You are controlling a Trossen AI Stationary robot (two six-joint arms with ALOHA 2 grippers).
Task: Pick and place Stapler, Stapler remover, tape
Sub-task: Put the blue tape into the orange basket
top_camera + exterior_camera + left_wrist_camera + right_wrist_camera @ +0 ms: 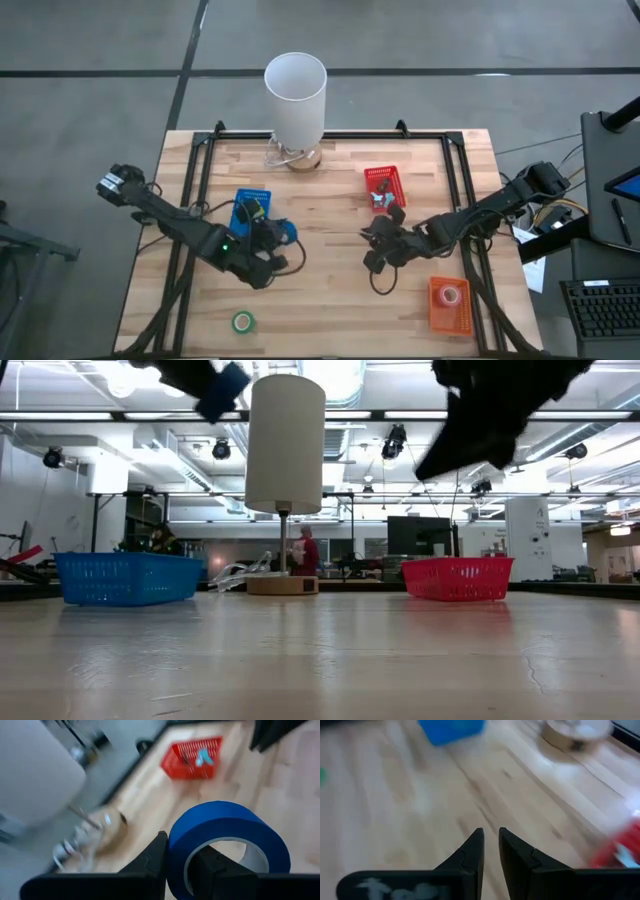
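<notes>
My left gripper [274, 240] hovers over the table's middle left, just near of the blue basket [250, 208], shut on a blue tape roll [286, 232]. The low view shows that roll [222, 390] lifted well above the table. A green tape roll [243, 322] lies flat near the table's near edge. A pink roll [451, 295] lies in the orange basket [450, 318]. My right gripper [378, 264] hangs over the middle right, near of the red basket [383, 178], shut and empty [490, 834]. My left gripper pinches the blue roll's wall [176, 851], one finger [155, 855] outside the ring and the other [212, 865] inside its pale hollow. The roll stands on edge between the fingers and is lifted clear of the table.
A white-shaded lamp [296, 95] on a round wooden base stands at the far edge, middle. The blue basket holds a dark item, the red basket small items [202, 756]. A black frame [330, 135] borders the tabletop. Bare wood lies between the arms and along the near edge.
</notes>
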